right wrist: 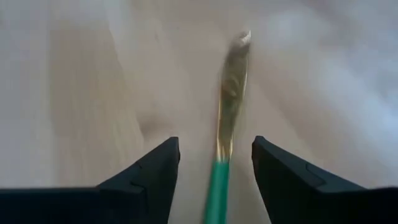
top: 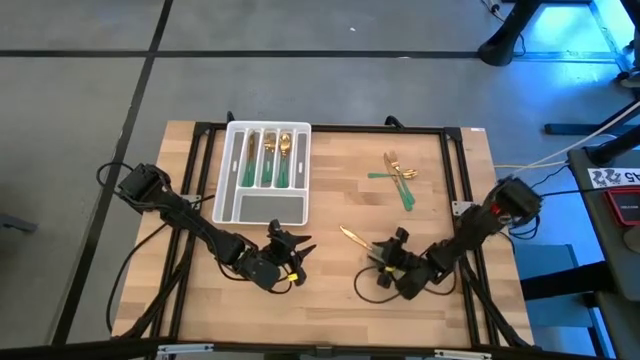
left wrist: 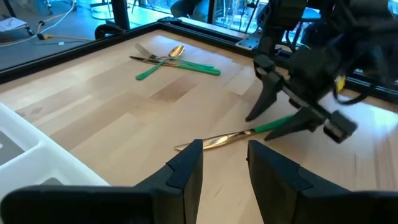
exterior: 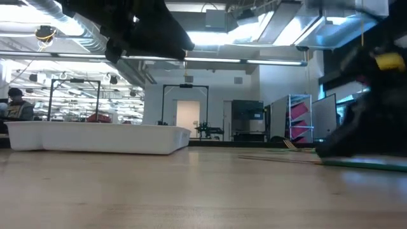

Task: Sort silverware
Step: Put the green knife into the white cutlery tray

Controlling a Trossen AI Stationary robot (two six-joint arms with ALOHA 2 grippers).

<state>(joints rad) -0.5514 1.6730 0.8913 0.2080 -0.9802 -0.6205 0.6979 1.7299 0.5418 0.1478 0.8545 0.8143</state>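
Observation:
A knife (top: pixel 354 239) with a gold blade and green handle lies on the wooden table, also shown in the left wrist view (left wrist: pixel 217 141). My right gripper (top: pixel 381 256) is low over it and open, one finger on each side of the green handle (right wrist: pixel 216 186) without touching it. My left gripper (top: pixel 300 247) is open, hovers over the middle of the table, and points at the knife's blade (left wrist: pixel 205 144). More silverware (top: pixel 398 176) lies crossed in a small pile toward the far right. Several pieces (top: pixel 275 158) lie in the white tray (top: pixel 232 170).
The white tray (exterior: pixel 95 137) sits at the far left of the table, and its front compartment (top: pixel 270 208) holds nothing. A black frame (top: pixel 460 170) runs around the table's edge. Bare wood lies between the two grippers and the pile.

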